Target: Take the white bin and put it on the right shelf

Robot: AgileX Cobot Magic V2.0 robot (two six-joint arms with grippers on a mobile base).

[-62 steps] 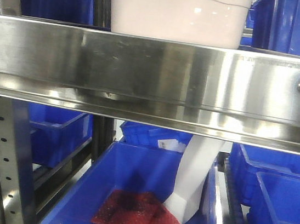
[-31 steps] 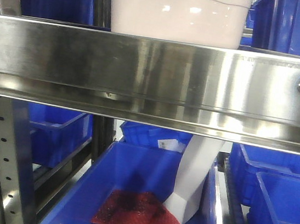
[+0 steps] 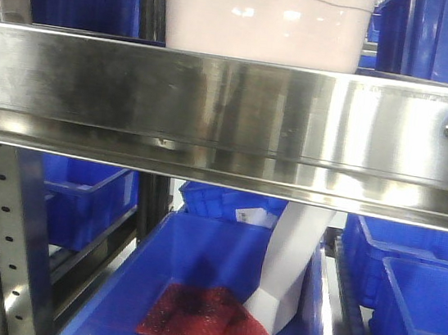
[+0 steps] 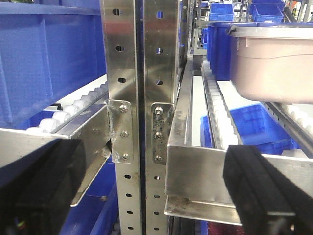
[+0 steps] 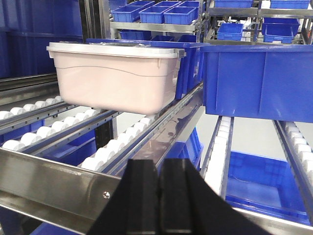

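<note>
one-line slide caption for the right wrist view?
Shut right pincer faces lidded pale pinkish-white plastic bin resting on stainless-steel roller shelf.

Glossy plastic white bin [image 5: 115, 73] on shiny stainless-steel shelf [image 3: 230, 119].

One white bin [image 5: 115, 76] present, lidded. One large blue bin [image 5: 257, 81] beside it on the same roller level. One red mesh bag [image 3: 204, 318] and one white chute [image 3: 290, 263] in the lower blue tote [image 3: 196, 255]. Two perforated uprights [image 4: 142, 73] side by side.
</note>
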